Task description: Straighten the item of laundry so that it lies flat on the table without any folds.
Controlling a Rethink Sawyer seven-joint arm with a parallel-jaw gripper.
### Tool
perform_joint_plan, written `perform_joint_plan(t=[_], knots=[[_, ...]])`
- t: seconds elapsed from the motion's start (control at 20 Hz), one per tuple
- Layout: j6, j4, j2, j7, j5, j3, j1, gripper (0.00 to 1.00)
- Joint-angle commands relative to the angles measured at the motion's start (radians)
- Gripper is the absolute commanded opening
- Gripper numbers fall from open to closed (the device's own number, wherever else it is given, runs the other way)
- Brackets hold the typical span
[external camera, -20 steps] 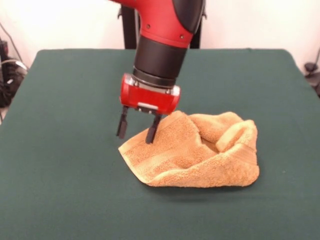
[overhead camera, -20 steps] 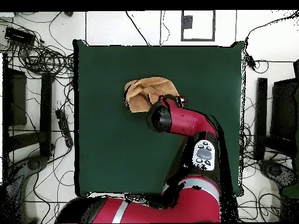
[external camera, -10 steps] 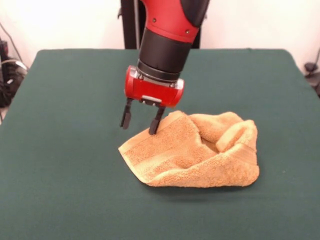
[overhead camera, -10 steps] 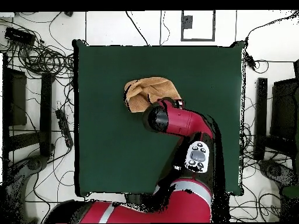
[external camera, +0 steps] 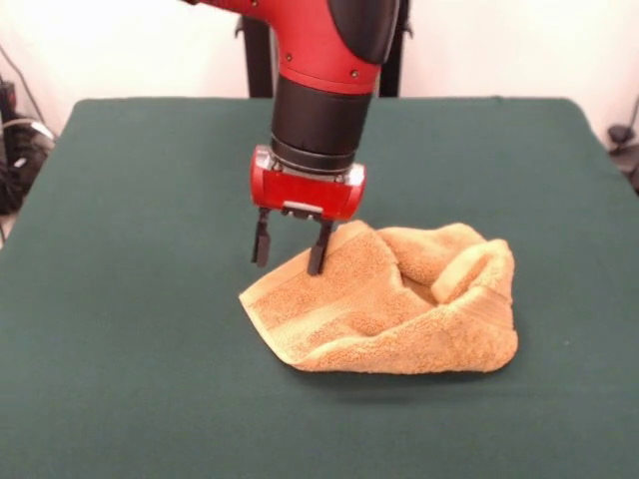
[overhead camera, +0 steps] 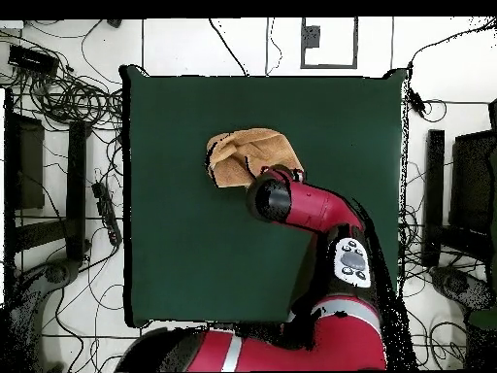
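The orange-tan towel (external camera: 389,299) lies crumpled on the dark green table (external camera: 130,299), right of centre in the front view, with a raised fold at its right end and a flat corner pointing left. It also shows in the overhead view (overhead camera: 248,155). My gripper (external camera: 291,251) hangs open and empty just above the towel's far left edge. One finger (external camera: 319,249) is over the cloth, the other (external camera: 262,242) over bare table beside it. In the overhead view the arm (overhead camera: 291,202) hides the gripper.
The table's far edge and the black pedestal post (external camera: 258,50) lie behind the arm. Cables and dark equipment (overhead camera: 58,97) lie on the floor around the table in the overhead view.
The gripper has turned and shifted a little to the right, toward the towel's far left edge, still open. The towel has not moved.
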Motion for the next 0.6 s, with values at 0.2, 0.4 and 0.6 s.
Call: perform_joint_plan(t=[0.2,0.4,0.6], knots=[[-0.070,0.095,0.031,0.239,0.050,0.179,0.032,1.00],[-0.110,0.094,0.037,0.244,0.054,0.222,0.008,1.00],[-0.151,0.072,0.048,0.244,0.051,0.232,0.004,1.00]])
